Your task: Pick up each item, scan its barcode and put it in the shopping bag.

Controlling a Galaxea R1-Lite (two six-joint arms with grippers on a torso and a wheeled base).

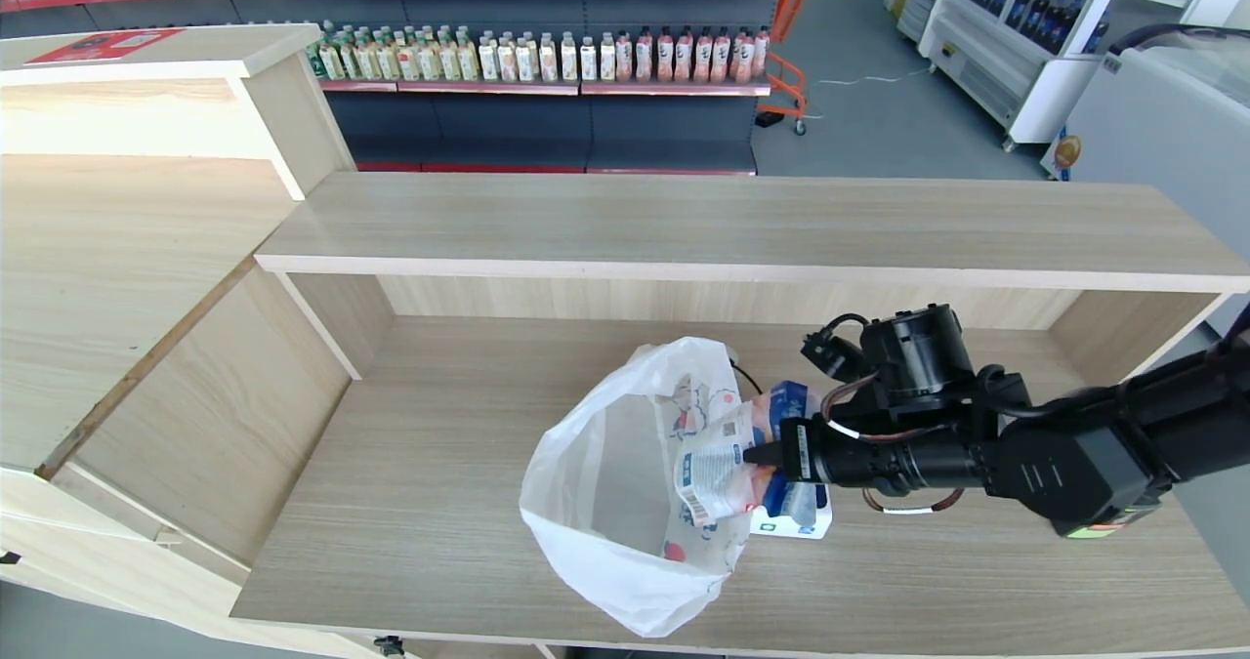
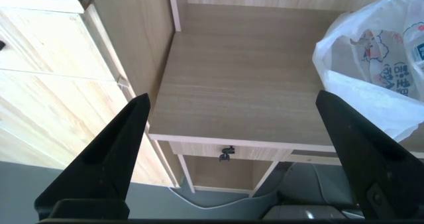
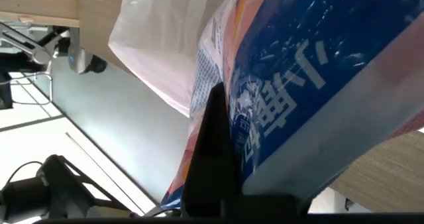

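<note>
A white plastic shopping bag (image 1: 605,503) stands open-mouthed on the wooden counter (image 1: 420,503). My right gripper (image 1: 757,455) is shut on a snack packet (image 1: 718,464), printed white, orange and blue, held at the bag's right rim, partly over the opening. In the right wrist view the packet (image 3: 298,85) sits close against a dark finger (image 3: 215,151), with the bag (image 3: 165,45) behind. My left gripper (image 2: 233,99) hangs open with nothing between its fingers, out beyond the counter's front edge (image 2: 218,141) and apart from the bag (image 2: 377,65).
A white and blue box (image 1: 793,519) lies on the counter under the right wrist. A black cable (image 1: 748,376) runs behind the bag. A raised shelf (image 1: 742,229) spans the back, and a side counter (image 1: 107,268) stands at the left.
</note>
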